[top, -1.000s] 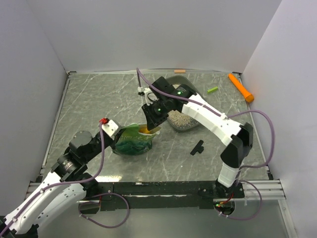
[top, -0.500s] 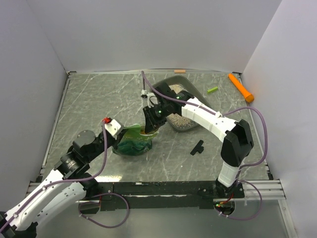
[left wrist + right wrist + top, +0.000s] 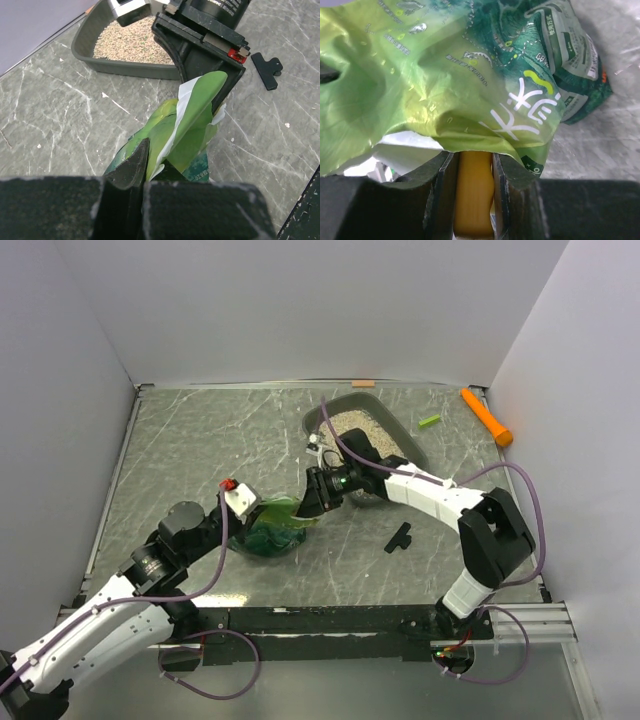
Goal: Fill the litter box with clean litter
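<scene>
Swinging down off the litter box over the past second, the right arm is now reaching low across the table, leaving more of the grey tray uncovered where the forearm was earlier hiding part of it. The left gripper is sitting a little farther right than before, and the green bag is slumping flatter. The right gripper is pressing into the bag's mouth from the right. Its wrist view shows the fingers closing narrowly on the yellow scoop, with crinkled green film draping over the tips. The left gripper is pinching the bag's near-left edge, one dark finger lying against the foil and the bag's lip standing up between the two arms.

The clean litter is lying as a pale bed inside the litter box, which is resting toward the far edge of the table, right of centre, just beyond the right wrist and apart from the bag. Open marble is stretching across the left half and the far-left corner, and along the near strip in front of the bag. On the right the room is tighter: a black clip is lying near the right forearm, a small green piece is sitting just beyond the tray's right corner, and an orange stick is lying in the far right corner close to the wall
</scene>
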